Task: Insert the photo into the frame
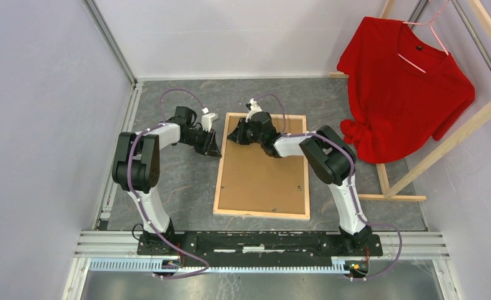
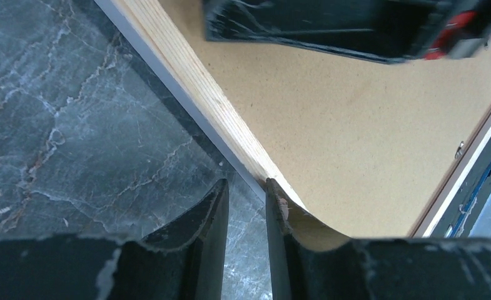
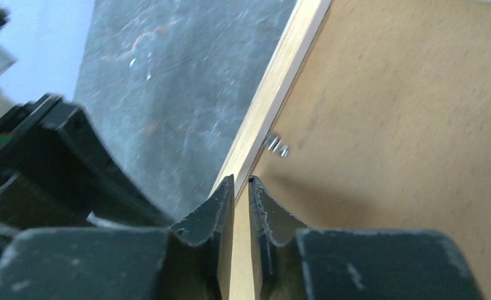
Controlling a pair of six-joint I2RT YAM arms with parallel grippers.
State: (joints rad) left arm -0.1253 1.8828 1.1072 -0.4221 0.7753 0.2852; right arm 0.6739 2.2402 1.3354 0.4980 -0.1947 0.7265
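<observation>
The frame (image 1: 261, 214) lies flat in mid-table with its bare-wood reverse up. A brown hardboard sheet (image 1: 264, 175) fills it. The photo is out of view. My right gripper (image 1: 233, 136) is at the frame's left rail near the far left corner. In the right wrist view it (image 3: 241, 181) is slightly open and empty, with its fingertips over the rail's inner edge. My left gripper (image 1: 212, 149) sits just outside the same rail. In the left wrist view it (image 2: 247, 184) is slightly open and empty, with its right fingertip at the rail's edge (image 2: 186, 81).
A small metal tab (image 3: 277, 147) sticks out of the rail over the hardboard (image 3: 405, 125). A red shirt (image 1: 405, 87) hangs on a bare-wood rack (image 1: 443, 144) at the far right. Walls close in the left and back sides.
</observation>
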